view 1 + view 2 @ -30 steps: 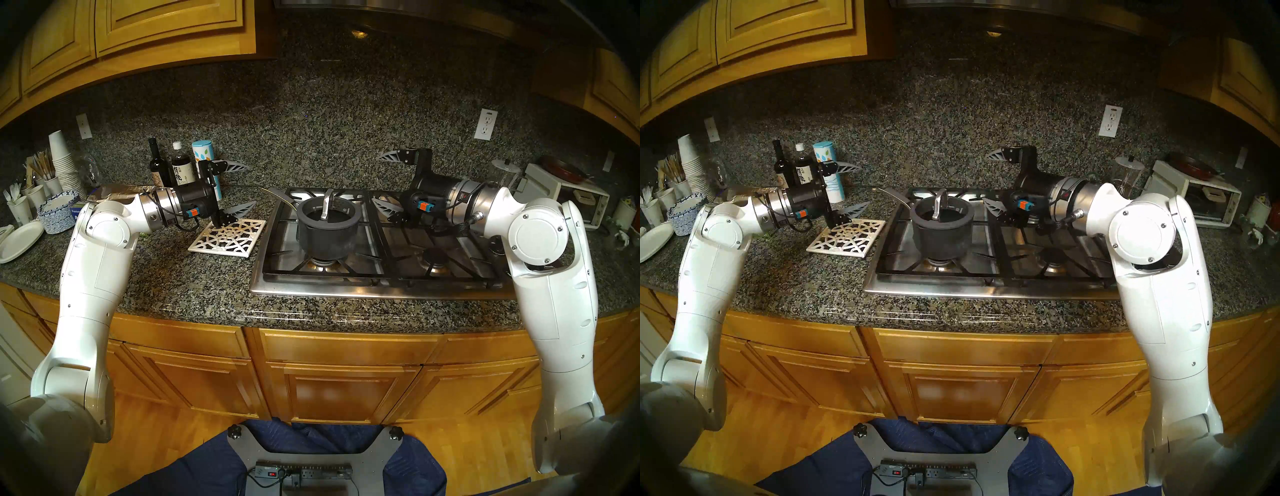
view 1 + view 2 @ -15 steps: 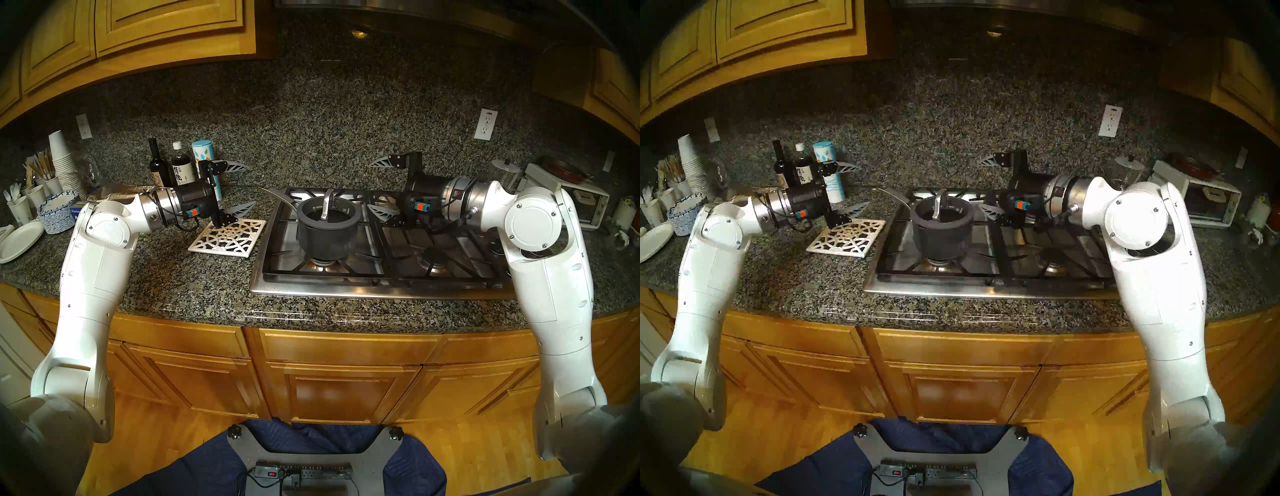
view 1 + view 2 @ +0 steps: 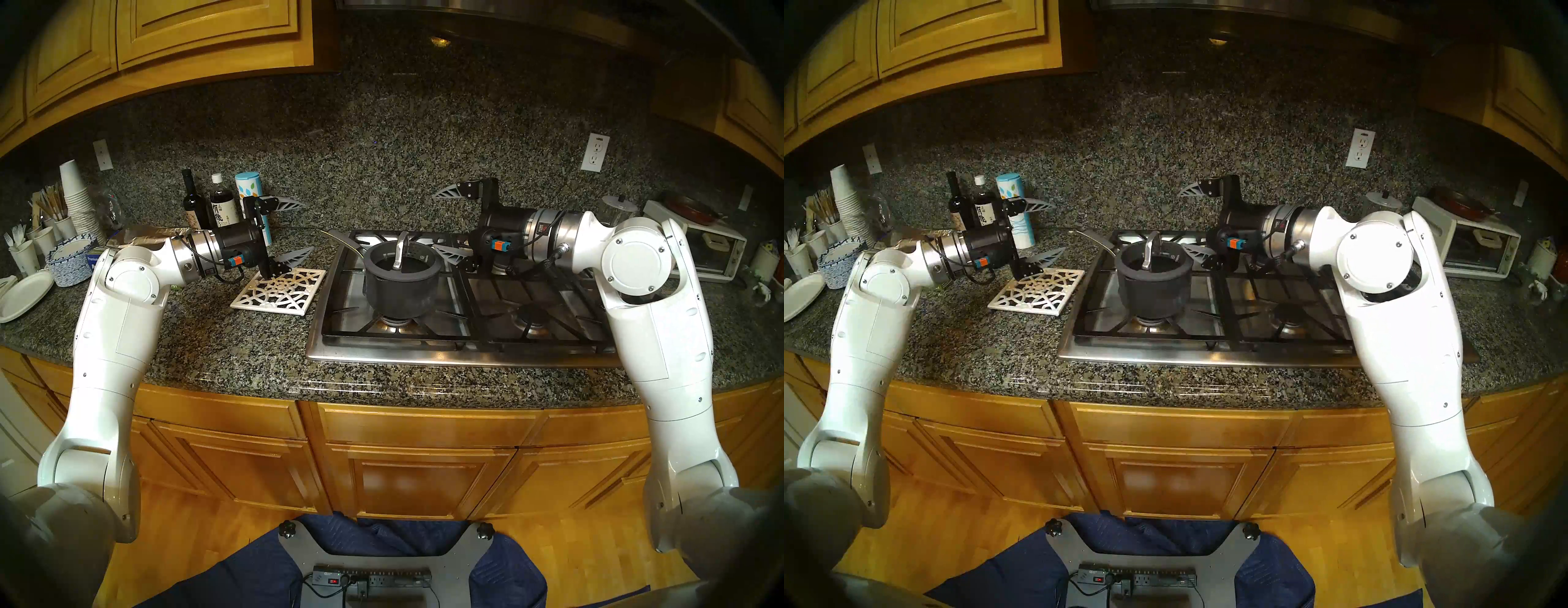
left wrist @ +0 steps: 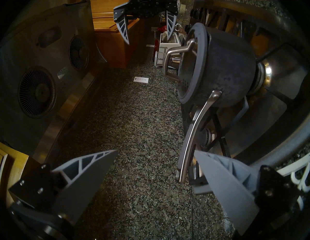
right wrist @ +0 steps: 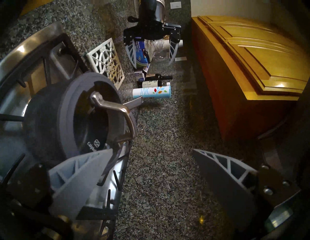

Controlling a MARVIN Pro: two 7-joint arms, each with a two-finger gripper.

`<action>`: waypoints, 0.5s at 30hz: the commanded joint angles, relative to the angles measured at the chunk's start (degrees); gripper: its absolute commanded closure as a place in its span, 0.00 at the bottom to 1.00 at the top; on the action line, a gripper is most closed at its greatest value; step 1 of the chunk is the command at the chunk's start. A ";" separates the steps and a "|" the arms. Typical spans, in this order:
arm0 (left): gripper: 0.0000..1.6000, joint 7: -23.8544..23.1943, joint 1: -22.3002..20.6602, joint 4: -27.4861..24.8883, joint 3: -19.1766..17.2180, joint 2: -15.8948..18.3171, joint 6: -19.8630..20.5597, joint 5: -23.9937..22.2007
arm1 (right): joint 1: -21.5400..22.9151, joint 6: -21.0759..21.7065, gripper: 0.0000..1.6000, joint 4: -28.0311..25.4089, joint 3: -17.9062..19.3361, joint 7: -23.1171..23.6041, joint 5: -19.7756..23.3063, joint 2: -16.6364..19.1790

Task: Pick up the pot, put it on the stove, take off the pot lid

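The dark grey pot (image 3: 399, 293) stands on the front-left burner of the steel stove (image 3: 530, 349), its long handle (image 4: 191, 137) pointing back-left. The glass pot lid (image 5: 90, 117) sits on it, arched metal handle (image 3: 401, 250) up. My right gripper (image 3: 434, 221) is open just right of the pot, lower finger level with the rim and clear of it. My left gripper (image 3: 309, 228) is open over the white trivet (image 3: 280, 293), left of the stove, empty. In the left wrist view the pot's handle tip lies beside my lower finger (image 4: 226, 181).
Bottles (image 3: 220, 204) and a tall canister (image 3: 250, 191) stand behind the left gripper. Paper cups, bowls and plates (image 3: 25, 293) crowd the far left. A glass jug (image 3: 617, 212) and a white toaster oven (image 3: 712, 250) sit at the right. The counter edge runs along the front.
My right arm has swung left, bringing its open gripper from mid-stove up beside the pot. The left arm, the pot and the lid have not moved.
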 commanded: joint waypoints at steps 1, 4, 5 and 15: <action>0.00 0.72 -2.01 -1.18 -0.68 -0.11 -0.15 -1.07 | 4.08 -0.67 0.00 1.12 -0.27 -1.20 -0.24 -1.37; 0.00 0.71 -2.01 -1.18 -0.68 -0.10 -0.15 -1.08 | 4.63 -1.24 0.00 2.05 -0.60 -1.33 -0.42 -1.74; 0.00 0.71 -2.01 -1.18 -0.68 -0.10 -0.15 -1.09 | 4.83 -1.53 0.00 2.41 -0.70 -1.33 -0.40 -1.82; 0.00 0.71 -2.00 -1.18 -0.68 -0.11 -0.15 -1.07 | 6.83 -3.30 0.00 5.01 -1.77 -0.61 -0.09 -2.64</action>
